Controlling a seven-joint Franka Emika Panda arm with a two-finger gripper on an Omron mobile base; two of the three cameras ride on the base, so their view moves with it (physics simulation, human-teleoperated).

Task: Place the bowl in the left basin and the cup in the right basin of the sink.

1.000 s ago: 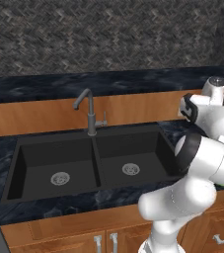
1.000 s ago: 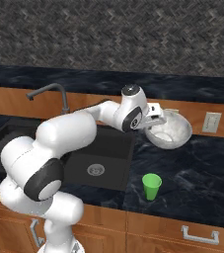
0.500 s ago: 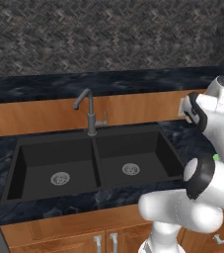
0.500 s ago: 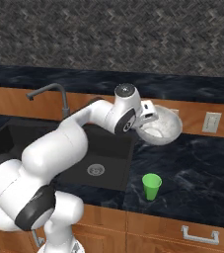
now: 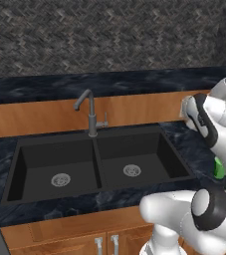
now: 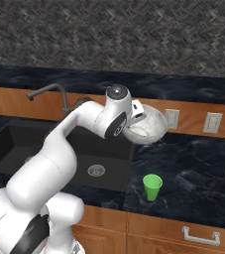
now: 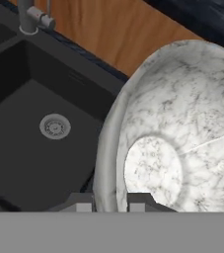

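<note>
Marbled bowl [image 7: 182, 123] rim between hand [image 7: 109, 203] fingers, above right basin [image 7: 29, 148] edge.

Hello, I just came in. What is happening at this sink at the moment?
The robot arm holds the marbled bowl by its rim in its gripper, lifted above the counter at the right edge of the sink. The green cup stands upright on the dark counter, right of the sink. The left basin and the right basin have nothing in them, so neither item is placed yet.

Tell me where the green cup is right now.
In the right base view, the cup stands upright on the dark counter, right of the right basin, below the held bowl.
</note>
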